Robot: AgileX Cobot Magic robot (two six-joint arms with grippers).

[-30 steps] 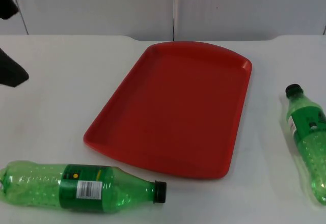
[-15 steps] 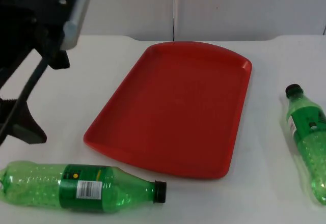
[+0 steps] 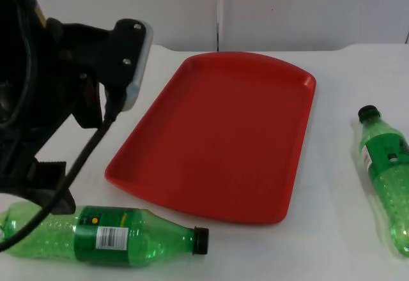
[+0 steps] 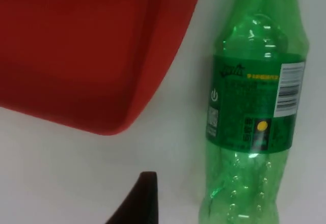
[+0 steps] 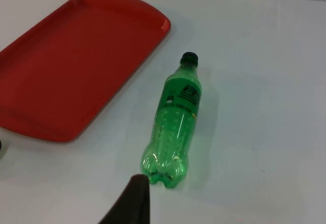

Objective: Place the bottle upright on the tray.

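Observation:
A green plastic bottle with a black cap lies on its side at the table's front left, cap towards the right; it appears as the bottle in the left wrist view. My left gripper hangs well above the table, behind the bottle's base end and holds nothing. The empty red tray lies in the middle, its corner beside the bottle. A second green bottle lies at the right edge, cap pointing away. My right gripper waits short of that bottle's base, apart from it.
The grey partition wall closes the far side of the table. The bulky left arm stands over the table's left part, beside the tray's left rim. White table top separates the tray from the right bottle.
The left arm has swung in from the upper left corner and come down towards the front-left bottle. Both bottles and the tray lie as before.

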